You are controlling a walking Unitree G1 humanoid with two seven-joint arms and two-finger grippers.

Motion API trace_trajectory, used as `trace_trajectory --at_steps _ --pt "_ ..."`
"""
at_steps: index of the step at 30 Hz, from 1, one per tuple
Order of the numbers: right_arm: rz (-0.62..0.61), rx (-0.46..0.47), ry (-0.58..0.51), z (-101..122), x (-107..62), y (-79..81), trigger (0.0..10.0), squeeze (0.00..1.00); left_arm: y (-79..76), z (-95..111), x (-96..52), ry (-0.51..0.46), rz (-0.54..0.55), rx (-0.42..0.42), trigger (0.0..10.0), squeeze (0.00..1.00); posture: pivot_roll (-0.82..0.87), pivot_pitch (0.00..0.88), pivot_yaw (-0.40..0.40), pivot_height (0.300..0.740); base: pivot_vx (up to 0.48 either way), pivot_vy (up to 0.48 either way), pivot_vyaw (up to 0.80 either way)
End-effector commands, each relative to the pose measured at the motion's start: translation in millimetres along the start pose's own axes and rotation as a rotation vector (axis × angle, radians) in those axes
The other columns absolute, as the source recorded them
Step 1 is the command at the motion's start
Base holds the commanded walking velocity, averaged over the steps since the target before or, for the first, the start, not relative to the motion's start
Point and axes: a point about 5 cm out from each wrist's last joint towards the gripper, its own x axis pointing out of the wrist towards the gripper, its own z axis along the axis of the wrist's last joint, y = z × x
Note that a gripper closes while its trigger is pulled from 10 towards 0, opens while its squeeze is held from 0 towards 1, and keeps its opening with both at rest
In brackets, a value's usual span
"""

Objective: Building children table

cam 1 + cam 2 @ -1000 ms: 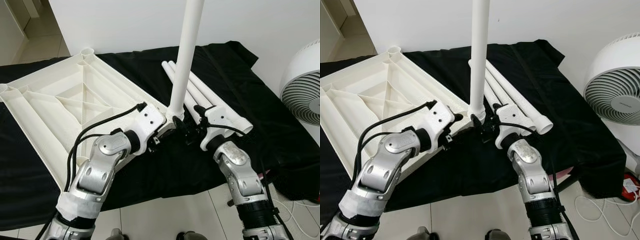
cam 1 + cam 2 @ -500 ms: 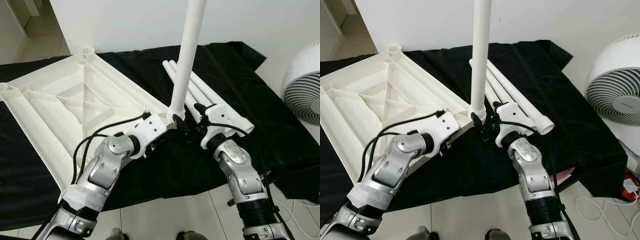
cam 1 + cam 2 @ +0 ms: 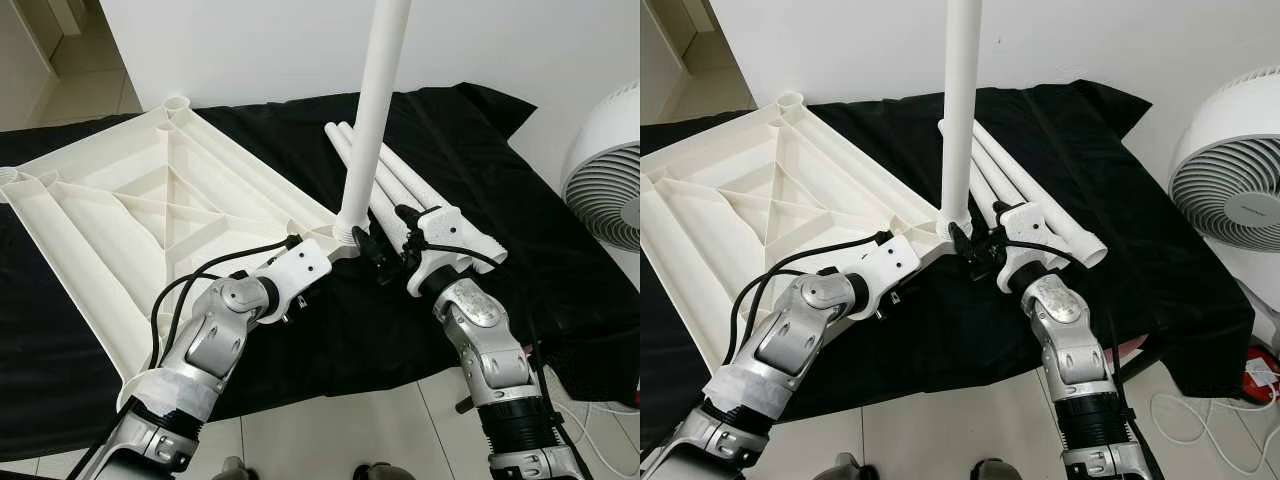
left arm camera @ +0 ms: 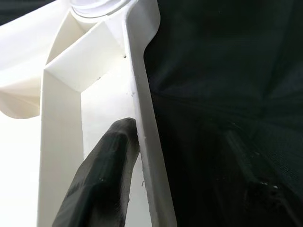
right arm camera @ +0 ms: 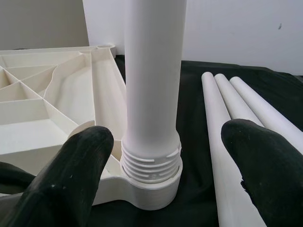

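Observation:
The white ribbed table top [image 3: 100,200] lies upside down on a black cloth. One white leg [image 3: 375,100] stands upright in the near corner socket [image 5: 151,182], its threaded end showing above the collar. My right gripper [image 5: 165,142] is open, with one black finger [image 5: 71,179] on each side of the leg's base and a gap on both sides. My left gripper [image 3: 302,284] sits at the table top's rim [image 4: 142,118], just beside that socket. Three spare legs [image 3: 405,185] lie side by side on the cloth behind my right gripper.
The black cloth [image 3: 560,270] covers a low surface, with white floor tiles [image 3: 350,430] in front of it. A white fan [image 3: 610,180] stands at the right. A white wall runs behind.
My left arm has dropped and swung in, bringing its wrist lower and closer along the rim to the socket corner. My right gripper stays about the leg's base.

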Motion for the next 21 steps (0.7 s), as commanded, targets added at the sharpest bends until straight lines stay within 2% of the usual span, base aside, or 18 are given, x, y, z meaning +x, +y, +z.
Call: trace_trajectory --at_steps 1,2,3,4,8,9,12,14,19,21 --pt "0.000 -0.003 -0.008 0 -0.9 0.4 10.0 0.00 5.3 -13 -0.5 0.052 0.156 0.013 10.0 0.00 -0.12 0.071 0.051 0.740 0.000 0.000 0.00" --pt "0.001 -0.004 -0.008 1 -1.1 0.5 10.0 0.00 3.4 -14 -1.5 0.049 0.136 0.013 4.5 0.00 -0.12 0.071 0.051 0.740 0.000 0.000 0.00" --pt "0.001 -0.004 -0.008 1 -1.1 0.5 10.0 0.00 3.4 -14 -1.5 0.049 0.136 0.013 4.5 0.00 -0.12 0.071 0.051 0.740 0.000 0.000 0.00" --pt "0.003 -0.004 -0.008 1 -1.9 0.4 10.0 0.00 0.6 -15 -3.6 0.044 0.106 0.004 0.8 0.00 -0.12 0.069 0.053 0.740 0.000 0.000 0.00" --pt "0.004 -0.005 -0.008 1 -2.6 0.4 10.0 0.00 -1.5 -17 -5.5 0.041 0.081 0.000 1.1 0.00 -0.12 0.069 0.054 0.740 0.000 0.000 0.00" --pt "0.005 -0.007 -0.006 1 -3.8 0.1 10.0 0.00 -4.9 -17 -8.6 0.027 0.042 -0.016 0.0 0.00 -0.12 0.067 0.056 0.740 0.000 0.000 0.00" --pt "0.019 -0.024 0.000 1 -7.5 0.0 10.0 0.00 -15.2 -16 -21.0 -0.023 -0.073 -0.042 0.0 0.00 -0.12 0.066 0.056 0.740 0.000 0.000 0.00" --pt "0.019 -0.024 0.000 1 -7.5 0.0 10.0 0.00 -15.2 -16 -21.0 -0.023 -0.073 -0.042 0.0 0.00 -0.12 0.066 0.056 0.740 0.000 0.000 0.00" --pt "0.061 -0.020 0.006 1 -13.0 1.7 10.0 0.00 -19.3 -18 -31.0 -0.039 -0.121 -0.016 0.0 0.00 -0.12 0.067 0.056 0.740 0.000 0.000 0.00" --pt "0.132 -0.006 0.019 0 -20.0 6.6 10.0 0.00 -21.1 -19 -36.3 -0.038 -0.149 0.011 0.0 0.00 -0.12 0.068 0.055 0.740 0.000 0.000 0.00"
